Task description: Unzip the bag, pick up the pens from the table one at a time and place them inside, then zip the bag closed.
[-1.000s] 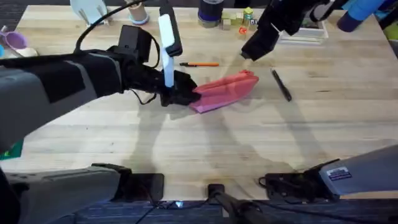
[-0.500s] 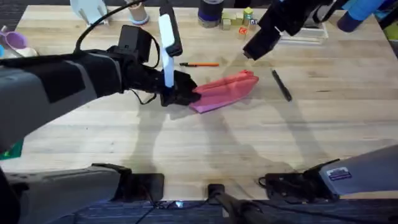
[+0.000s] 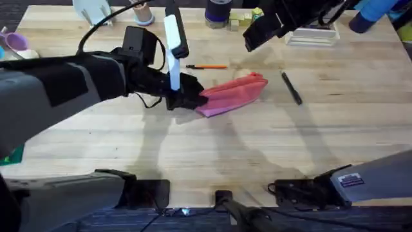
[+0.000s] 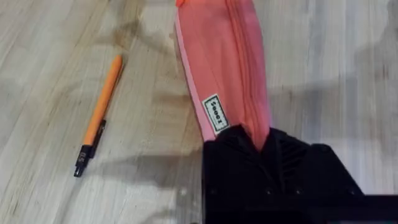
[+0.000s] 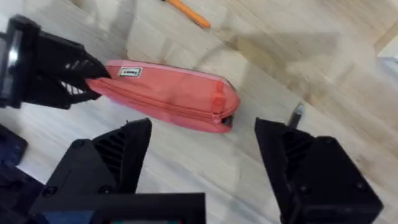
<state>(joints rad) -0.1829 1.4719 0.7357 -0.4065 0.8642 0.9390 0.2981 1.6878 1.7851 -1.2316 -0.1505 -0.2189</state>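
The bag (image 3: pixel 230 94), a pink fabric pouch, lies near the middle of the table (image 3: pixel 270 148), a little toward its far edge, and the left gripper (image 4: pixel 258 146) is clenched on its end nearest the table's left edge, pinching the fabric by the zipper seam. The right gripper (image 5: pixel 202 146) hangs above the pouch's other end with its fingers spread wide, grasping nothing. The pouch looks soft and light, likely to slide or bunch if pulled from one end alone, so the pinned end should give the zipper something to pull against; the best hold for opening seems to be the small red zipper pull at the free end, though it is hard to make out clearly. The orange pen (image 3: pixel 207 66) rests just beyond the pouch toward the far edge, and the black pen (image 3: pixel 291 87) lies near the pouch's right end; both look slim, rigid and prone to rolling, best taken across the barrel at mid-length. The tabletop is pale wood plank with visible grain, with cups, small blocks and a clear tray (image 3: pixel 312 35) along its far edge.
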